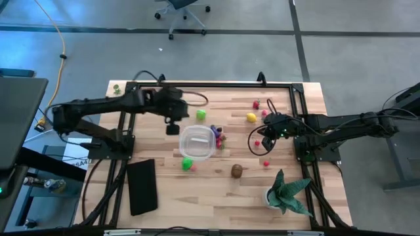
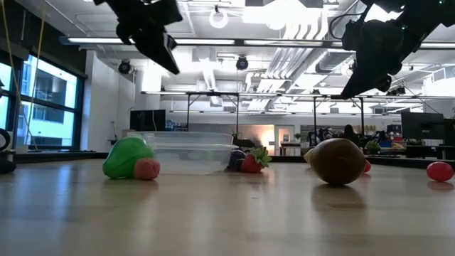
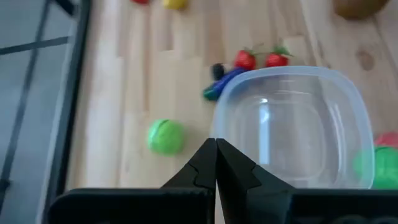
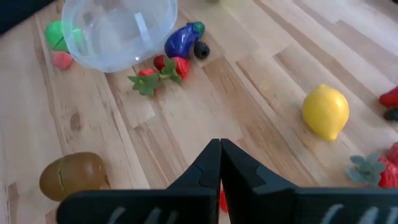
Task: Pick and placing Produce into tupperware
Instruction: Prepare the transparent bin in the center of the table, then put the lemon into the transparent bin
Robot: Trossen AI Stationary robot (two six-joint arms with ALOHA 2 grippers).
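Note:
The clear tupperware tub stands empty near the table's middle, also seen in the left wrist view as the tub. Produce lies scattered around it: a green ball, a purple eggplant, two strawberries, a lemon, a brown kiwi, and a green piece with a red one at the tub's near side. My left gripper hovers shut just beyond the tub's far-left corner. My right gripper hovers shut right of the tub, between lemon and kiwi.
A potted green plant stands near the table's near-right corner. A flat black slab lies at the near-left. More small red pieces lie toward the far right. A black frame rail borders the table's far side.

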